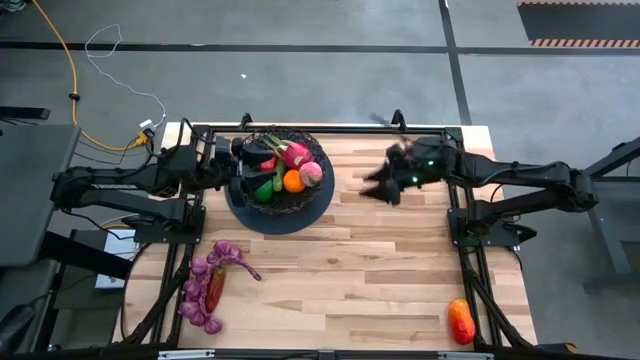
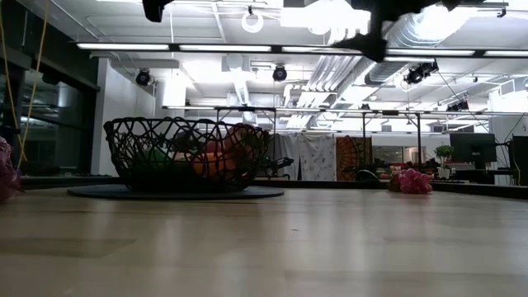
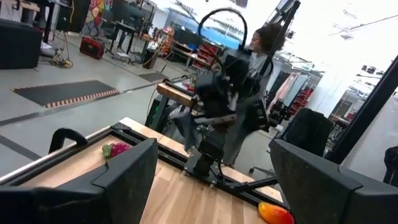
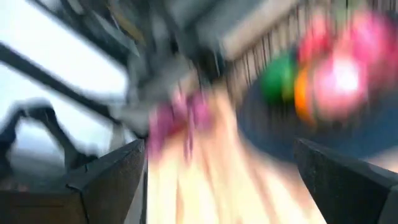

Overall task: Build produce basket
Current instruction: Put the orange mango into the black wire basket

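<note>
Two open tools (image 1: pixel 243 160) (image 1: pixel 385 185) flanking the filled basket (image 1: pixel 240 205).

bright overhead ceiling lights (image 2: pixel 247 48) flood the room evenly; the table (image 1: pixel 350 270) shows only soft shadows. the right wrist view is heavily motion-blurred, and the low view's near tabletop is soft.

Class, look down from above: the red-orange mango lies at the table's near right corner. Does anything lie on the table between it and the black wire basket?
Nothing visible does. From the mango to the basket only bare wooden table shows. The purple onions lie off to the near left, and the right claw hangs open beside the basket, away from that line.
</note>
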Motion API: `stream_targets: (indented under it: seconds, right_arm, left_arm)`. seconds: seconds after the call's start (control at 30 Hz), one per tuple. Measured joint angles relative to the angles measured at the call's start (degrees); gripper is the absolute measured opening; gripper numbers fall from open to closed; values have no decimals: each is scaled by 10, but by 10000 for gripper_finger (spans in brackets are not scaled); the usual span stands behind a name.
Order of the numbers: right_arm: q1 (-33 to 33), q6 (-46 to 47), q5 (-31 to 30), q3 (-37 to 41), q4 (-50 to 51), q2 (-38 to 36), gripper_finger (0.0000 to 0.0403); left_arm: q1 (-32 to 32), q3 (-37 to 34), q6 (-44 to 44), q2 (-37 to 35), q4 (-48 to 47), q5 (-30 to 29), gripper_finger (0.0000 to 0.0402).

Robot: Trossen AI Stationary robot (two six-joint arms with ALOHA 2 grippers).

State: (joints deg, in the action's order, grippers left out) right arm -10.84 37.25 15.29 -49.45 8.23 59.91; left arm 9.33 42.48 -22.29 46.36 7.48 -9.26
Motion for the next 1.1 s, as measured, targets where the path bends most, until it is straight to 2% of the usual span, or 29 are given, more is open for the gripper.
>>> stream_targets:
  seconds: [0.13,0.2,0.3,0.37,0.47,0.6,0.77,0.87,1.1]
  right_arm:
    - [45,45,55,-53,263,19,398]
    - [85,95,60,-56,367,26,398]
    - [170,208,63,-34,470,27,398]
    - [237,310,67,-8,501,28,398]
    - [340,478,107,38,476,27,398]
    - [461,692,161,102,364,27,398]
    - [550,887,167,164,238,27,397]
    - [576,951,168,179,213,29,397]
    - [585,958,181,185,205,80,397]
  left_arm:
    - [0,0,0,12,0,10,303]
    - [0,0,-1,20,0,16,303]
    - [0,0,0,31,1,18,303]
    - [0,0,0,39,-1,24,303]
    - [0,0,-1,49,0,40,303]
    - [0,0,-1,59,0,58,303]
    - [3,0,-1,65,0,61,303]
    - [9,0,-1,64,0,62,303]
    - [24,0,-1,64,-1,74,303]
